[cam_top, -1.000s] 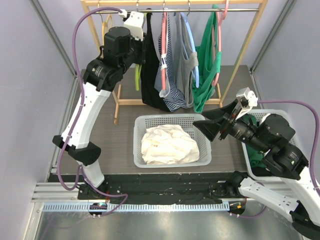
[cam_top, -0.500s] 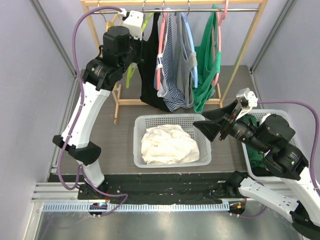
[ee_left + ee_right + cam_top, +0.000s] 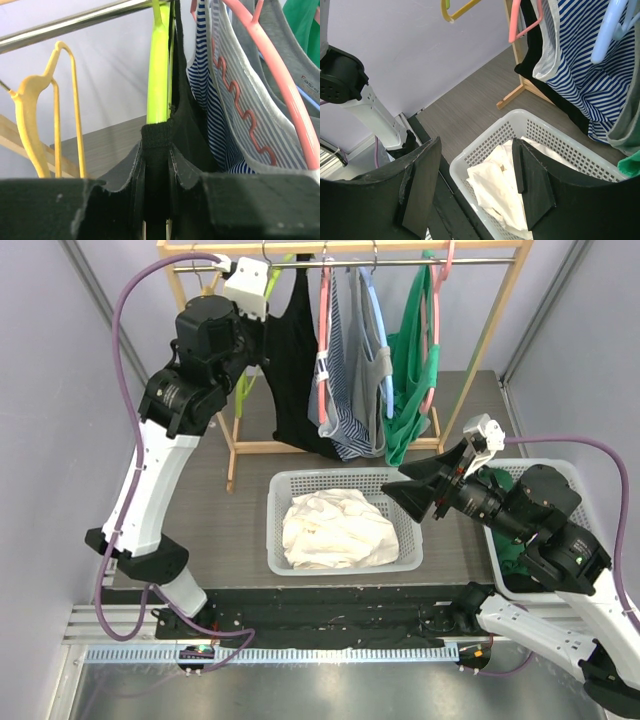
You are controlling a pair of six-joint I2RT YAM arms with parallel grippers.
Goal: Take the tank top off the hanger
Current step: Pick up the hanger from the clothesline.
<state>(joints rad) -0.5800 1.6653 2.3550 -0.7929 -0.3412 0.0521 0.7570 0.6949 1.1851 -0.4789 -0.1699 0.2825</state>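
Note:
A black tank top (image 3: 296,365) hangs from a lime green hanger (image 3: 284,266) at the left of the rail (image 3: 400,260). My left gripper (image 3: 256,338) is high beside it and shut on the top's black strap (image 3: 157,142). In the left wrist view the green hanger (image 3: 159,75) rises straight above the pinched strap. My right gripper (image 3: 412,495) is open and empty, hovering over the right end of the white basket (image 3: 275,530); in the right wrist view its open fingers (image 3: 420,185) frame the basket (image 3: 485,150).
A striped top on a pink hanger (image 3: 327,330), a grey top on a blue hanger (image 3: 385,330) and a green top (image 3: 412,370) hang to the right. An empty yellow hanger (image 3: 30,100) hangs left. White cloth (image 3: 335,530) fills the basket. Another basket (image 3: 578,475) stands far right.
My left arm has risen and moved left, carrying the black strap up with it. The black top and green hanger have swung left. The right arm has barely moved.

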